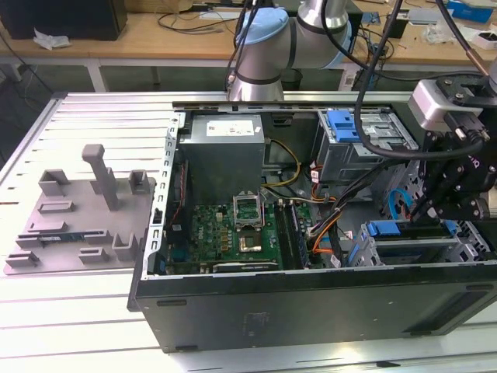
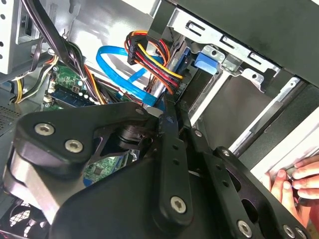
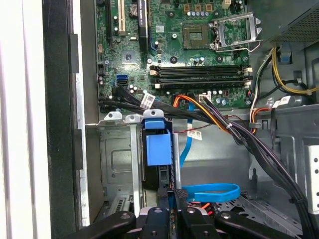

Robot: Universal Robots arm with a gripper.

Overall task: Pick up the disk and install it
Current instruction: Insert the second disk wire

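Observation:
The disk (image 1: 408, 242) sits in the drive cage at the near corner of the open computer case, on the exterior view's right, its blue rail frame (image 1: 387, 229) facing the case interior. In the first wrist view the disk (image 3: 158, 149) stands edge-on between the cage's metal rails, blue frame end outward. My gripper (image 1: 435, 221) hangs right over it. Its black fingers (image 3: 180, 195) are drawn close together on the disk's narrow end, and the gripper (image 3: 172, 195) looks shut on it. In the second wrist view the gripper (image 2: 169, 112) reaches into the cage below the blue frame (image 2: 203, 60).
Orange, black and blue cables (image 3: 224, 124) run beside the cage. The motherboard (image 1: 241, 233) covers part of the case floor. A second cage with a blue latch (image 1: 345, 128) stands at the back. A grey fixture tray (image 1: 78, 217) lies on the table. A person's hands are at the table's edge.

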